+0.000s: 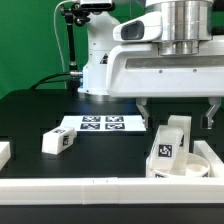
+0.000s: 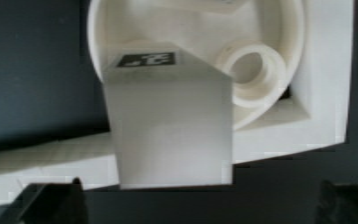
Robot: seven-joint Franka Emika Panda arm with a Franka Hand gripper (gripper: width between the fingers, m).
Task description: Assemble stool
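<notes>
- Two short blocky white plastic legs stand upright on the thick round white plastic seat point(image 1: 198, 166), which rests against the long white border rail point(image 1: 100, 187) at the exterior view's right.
- Two-finger gripper point(image 1: 178, 113) hangs above, jaws spread wide, empty.
- Risk: an off-centre close could tip a possibly unseated leg.
</notes>
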